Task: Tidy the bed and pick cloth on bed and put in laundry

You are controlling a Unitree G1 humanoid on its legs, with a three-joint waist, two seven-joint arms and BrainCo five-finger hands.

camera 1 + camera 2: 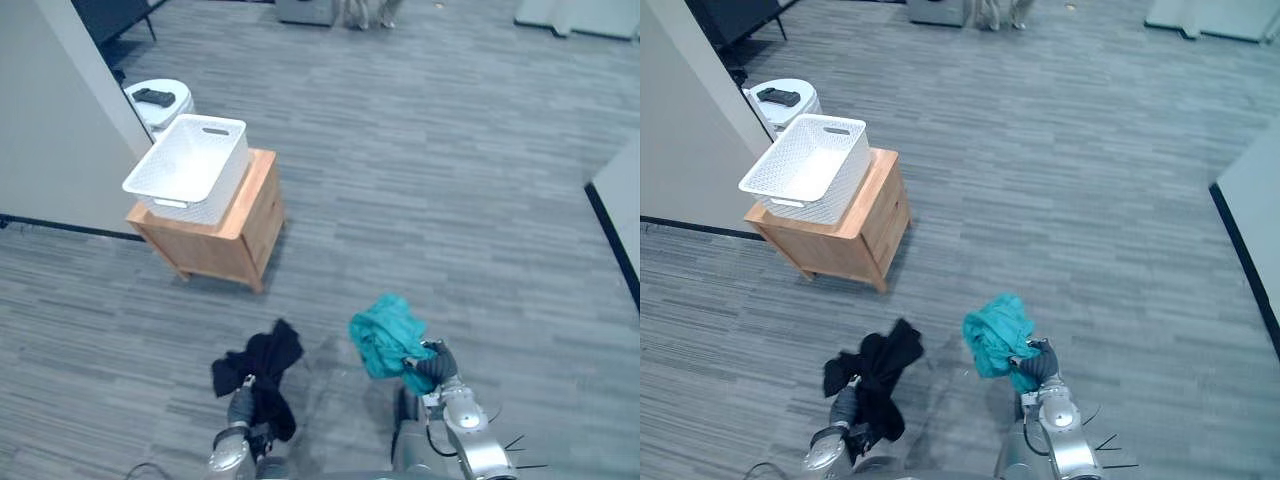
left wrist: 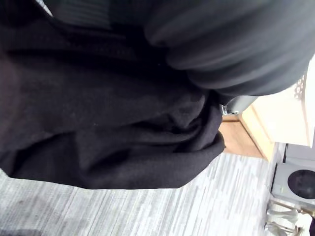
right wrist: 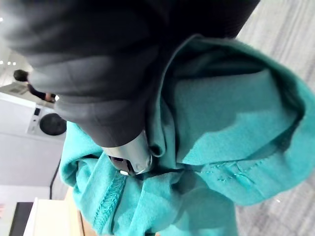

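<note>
A black cloth (image 1: pixel 262 372) hangs bunched from my left hand (image 1: pixel 242 405), which is shut on it low in the eye views; up close the black cloth (image 2: pixel 108 132) drapes over the hand. A teal cloth (image 1: pixel 388 338) is bunched in my right hand (image 1: pixel 436 364), whose fingers are curled round it; the teal cloth (image 3: pixel 216 147) wraps the hand (image 3: pixel 129 156) in the right wrist view. A white laundry basket (image 1: pixel 190 168) stands on a small wooden cabinet (image 1: pixel 225 235) ahead and to the left, well away from both hands.
A grey wall panel (image 1: pixel 60 120) rises at the left behind the cabinet. A round white bin (image 1: pixel 160 100) with a dark object on top stands behind the basket. Grey carpet floor (image 1: pixel 430 180) stretches ahead. A pale edge with a black border (image 1: pixel 618 220) is at the right.
</note>
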